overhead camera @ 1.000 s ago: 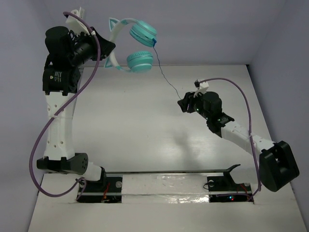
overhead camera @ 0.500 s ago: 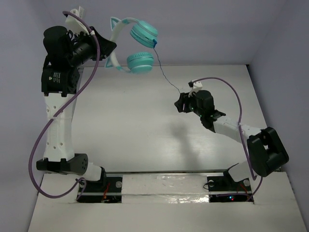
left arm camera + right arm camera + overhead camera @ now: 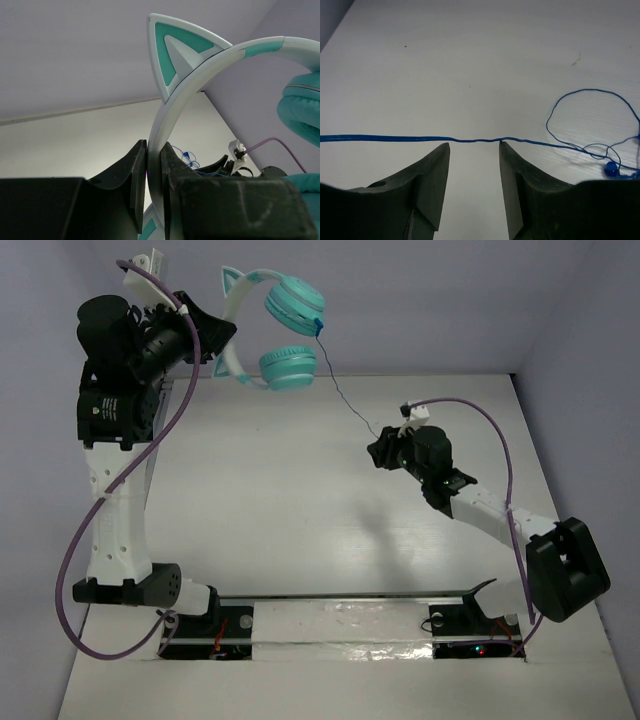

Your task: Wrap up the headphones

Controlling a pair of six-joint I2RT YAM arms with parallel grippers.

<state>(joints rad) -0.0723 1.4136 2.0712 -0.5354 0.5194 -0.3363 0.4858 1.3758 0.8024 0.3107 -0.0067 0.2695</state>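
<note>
White table (image 3: 280,500), pale lavender walls (image 3: 450,300). Far left, raised: left gripper (image 3: 154,150) clamped on headband (image 3: 167,112) of headphones (image 3: 293,302), held aloft over table's far edge. Headband's lower run hidden behind fingers (image 3: 132,175). 2 earcups, teal. 1 cat ear (image 3: 177,50) plainly seen. 1 cord (image 3: 345,405), blue, ran down from earcups to right gripper (image 3: 472,147); jaws narrowly parted, cord across tips, not pinched. Slack looped in midair, far end cut off at frame edge. 2 purple cables (image 3: 100,510).
</note>
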